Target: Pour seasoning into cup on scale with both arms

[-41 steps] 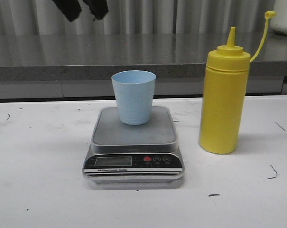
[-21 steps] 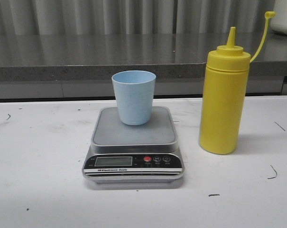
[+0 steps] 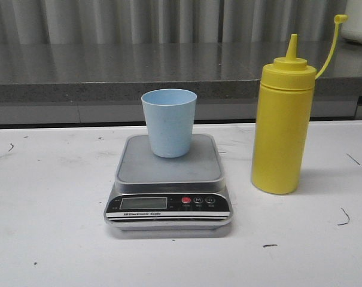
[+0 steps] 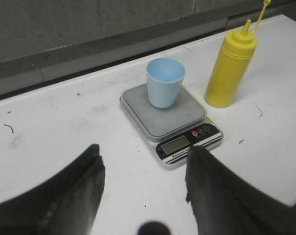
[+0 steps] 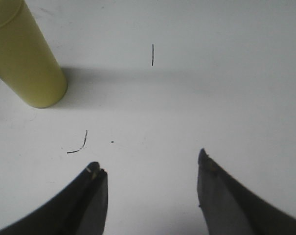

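Note:
The pale blue cup (image 3: 169, 122) stands upright at the back of the scale (image 3: 168, 182) platform in the table's middle. To its right the yellow seasoning bottle (image 3: 283, 125) stands upright on the table, its cap strap hanging off the nozzle. The left wrist view shows the cup (image 4: 165, 89), the scale (image 4: 170, 117) and the bottle (image 4: 231, 68) ahead of my left gripper (image 4: 144, 152), which is open and empty above the bare table. My right gripper (image 5: 150, 166) is open and empty too, with the base of the bottle (image 5: 25, 58) some way off to one side. Neither gripper shows in the front view.
A grey stone ledge (image 3: 169, 72) runs behind the white table (image 3: 49, 239), with a white object (image 3: 359, 24) at its far right. Small dark marks dot the tabletop.
A second ago black gripper parts hung at the top left of the front view; they have gone out of that view. Cup, scale and bottle have not moved.

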You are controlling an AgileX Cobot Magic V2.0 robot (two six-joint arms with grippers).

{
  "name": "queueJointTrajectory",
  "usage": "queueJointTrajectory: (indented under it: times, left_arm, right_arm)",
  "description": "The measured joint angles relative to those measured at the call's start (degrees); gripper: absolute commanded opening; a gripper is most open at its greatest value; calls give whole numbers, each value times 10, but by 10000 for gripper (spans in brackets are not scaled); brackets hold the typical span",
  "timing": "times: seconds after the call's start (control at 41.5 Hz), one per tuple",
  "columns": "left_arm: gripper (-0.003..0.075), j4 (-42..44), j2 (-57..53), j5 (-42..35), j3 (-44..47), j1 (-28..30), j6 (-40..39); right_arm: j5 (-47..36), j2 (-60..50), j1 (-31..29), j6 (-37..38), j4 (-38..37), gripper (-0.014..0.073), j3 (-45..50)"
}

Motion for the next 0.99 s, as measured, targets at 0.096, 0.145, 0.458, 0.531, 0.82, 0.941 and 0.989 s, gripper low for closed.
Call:
queueJointTrajectory:
  times: [0.096, 0.145, 0.458, 0.531, 0.82, 0.941, 0.989]
  left_arm:
    - [376, 1, -40, 3, 21, 0, 0]
    - [376, 1, -53, 4, 28, 0, 0]
    - [376, 4, -64, 4, 38, 0, 0]
    - [376, 4, -64, 4, 38, 0, 0]
    - [376, 4, -64, 4, 38, 0, 0]
    - [376, 4, -64, 4, 38, 0, 0]
    - [376, 4, -64, 4, 38, 0, 0]
  right_arm:
    - [0, 0, 0, 0, 0, 435, 0]
    - [0, 0, 0, 0, 0, 435, 0]
    - [0, 0, 0, 0, 0, 435, 0]
    - [0, 0, 0, 0, 0, 435, 0]
    - [-5, 0, 0, 0, 0, 478, 0]
    - [-6, 0, 21, -7, 0, 645, 0]
    - [-7, 0, 39, -20, 0, 661, 0]
